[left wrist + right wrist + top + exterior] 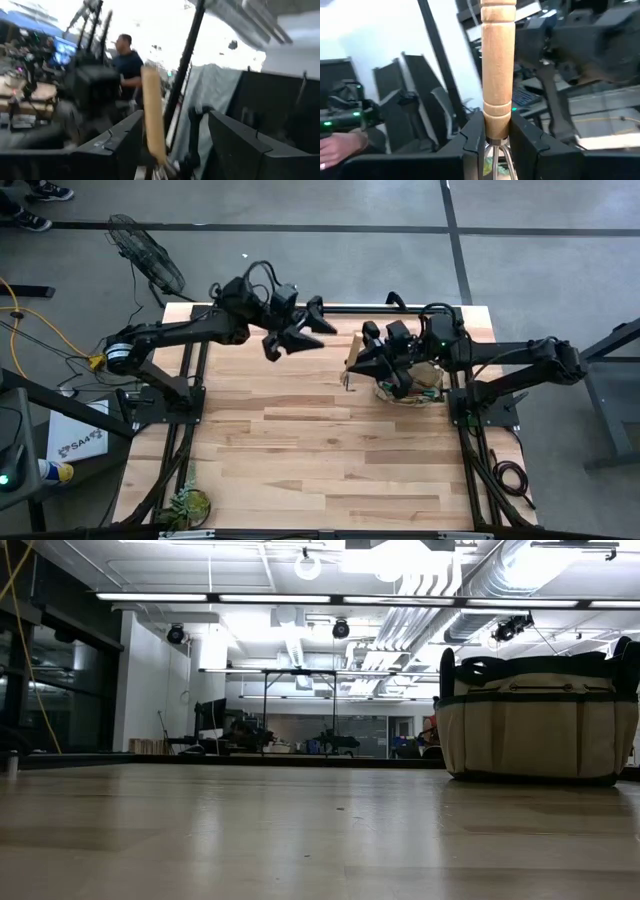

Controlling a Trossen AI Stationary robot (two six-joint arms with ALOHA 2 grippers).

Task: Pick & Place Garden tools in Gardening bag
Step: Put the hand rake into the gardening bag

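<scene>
The right hand [372, 363] is closed on a wooden-handled hand rake [498, 75], its two dark fingers [472, 142] pinching the lower end of the handle just above the metal ferrule, where thin metal tines begin. The handle is turned, smooth pale wood with a ringed collar near its far end, and in the right wrist view it runs straight out from between the fingers; from above, the rake [352, 360] hangs beside the hand with its handle toward the tabletop's back edge and its tines toward the front. Well below this hand sits the gardening bag [415, 385], a soft tan canvas tote with dark green trim and loop handles, standing upright [535, 720] on the light plank tabletop [330, 450] near its right rear. The left hand [292, 335] hovers above the rear middle of the tabletop, fingers spread and holding nothing. A leafy plant clump [188, 504] lies at the front left corner.
</scene>
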